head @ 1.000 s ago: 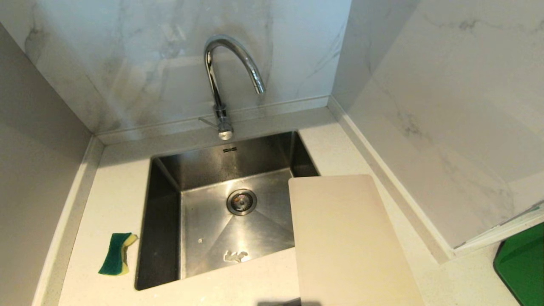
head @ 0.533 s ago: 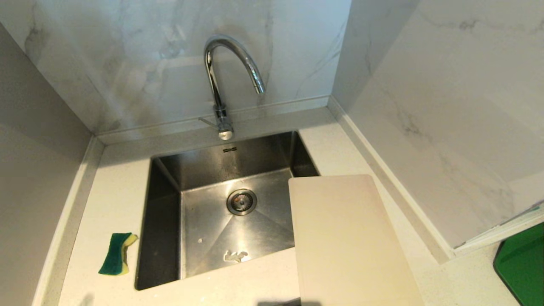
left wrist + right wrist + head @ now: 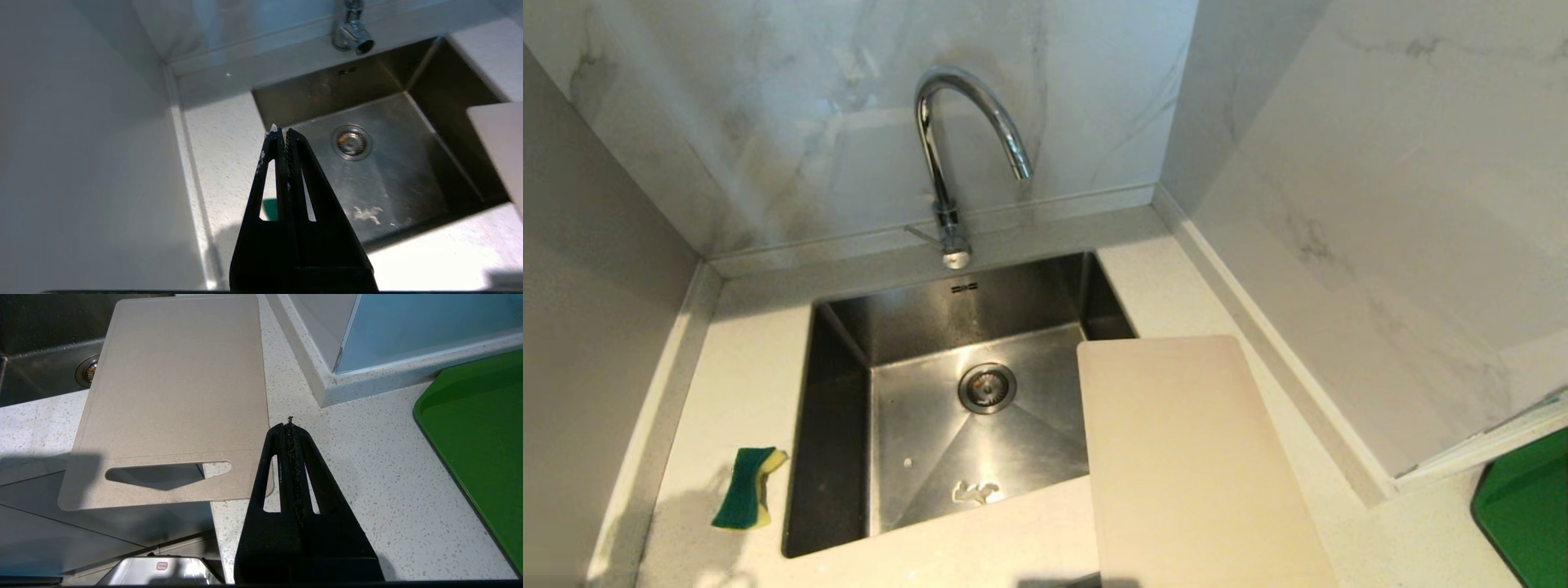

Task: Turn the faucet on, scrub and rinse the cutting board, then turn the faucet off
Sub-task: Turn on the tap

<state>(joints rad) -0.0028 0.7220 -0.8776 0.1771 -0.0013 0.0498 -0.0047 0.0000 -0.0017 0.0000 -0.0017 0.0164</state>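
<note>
The chrome faucet point(image 3: 947, 147) stands behind the steel sink point(image 3: 833, 425), its thin lever point(image 3: 923, 234) pointing left near the base; no water shows. The cream cutting board point(image 3: 1192, 465) lies flat to the right, one corner over the sink. In the right wrist view its slot handle end overhangs the counter's front edge point(image 3: 175, 388). My left gripper point(image 3: 282, 132) hovers shut and empty above the counter left of the sink, over the green-and-yellow sponge point(image 3: 745, 487). My right gripper point(image 3: 289, 424) is shut and empty beside the board's near right corner. Neither gripper shows in the head view.
Marble walls close in on the back and right of the counter, a plain grey one on the left. A green tray point(image 3: 1527, 514) sits at the far right. The sink bottom holds a drain point(image 3: 987, 387) and a white scrap point(image 3: 976, 492).
A shadow has spread over the near left counter beside the sponge. The faucet, board and sponge have not moved.
</note>
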